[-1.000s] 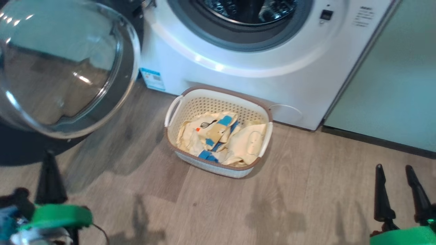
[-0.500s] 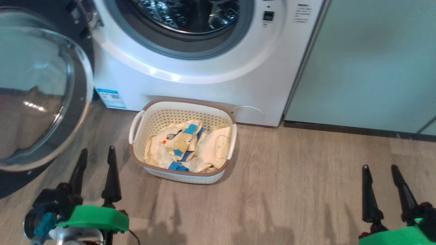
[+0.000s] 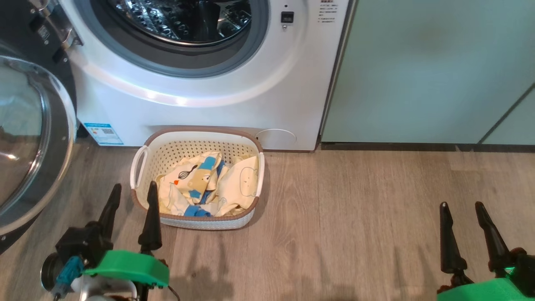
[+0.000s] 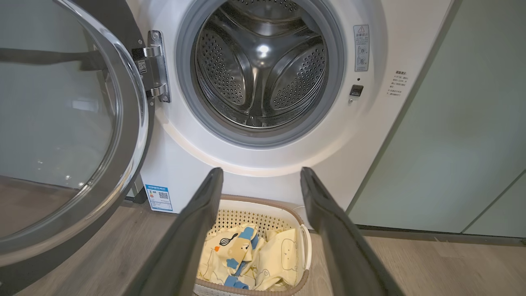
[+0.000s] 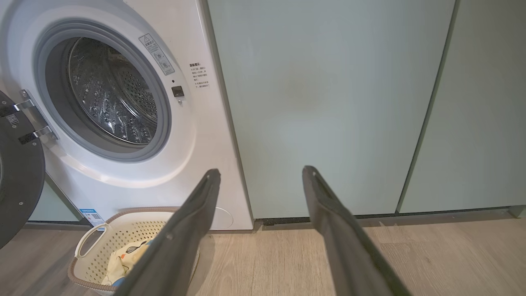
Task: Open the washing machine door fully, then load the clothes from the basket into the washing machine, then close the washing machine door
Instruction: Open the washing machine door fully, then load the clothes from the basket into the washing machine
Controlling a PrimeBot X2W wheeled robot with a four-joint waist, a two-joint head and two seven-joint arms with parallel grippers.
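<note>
The white washing machine [image 3: 200, 104] [image 4: 263, 160] [image 5: 197, 135] stands with its steel drum exposed. Its round black-rimmed glass door [image 3: 29, 142] [image 4: 70, 135] hangs swung out to the left on its hinge. On the floor right in front sits the cream basket [image 3: 138, 167] [image 4: 302, 242] [image 5: 88, 250] holding pale yellow clothes [image 3: 209, 184] [image 4: 250, 259] with blue patches. My left gripper [image 3: 133, 190] [image 4: 261, 174] hovers open just left of the basket, empty. My right gripper [image 3: 459, 205] [image 5: 261, 172] stands open and empty at the lower right, far from the basket.
Pale green cabinet doors [image 3: 430, 71] [image 5: 328, 102] run to the right of the washer. Grey wood-look floor [image 3: 355, 209] stretches between the basket and my right gripper.
The head camera has swung, shifting the whole scene left. My left gripper has gone from shut to open and now sits beside the basket. The right gripper stays open.
</note>
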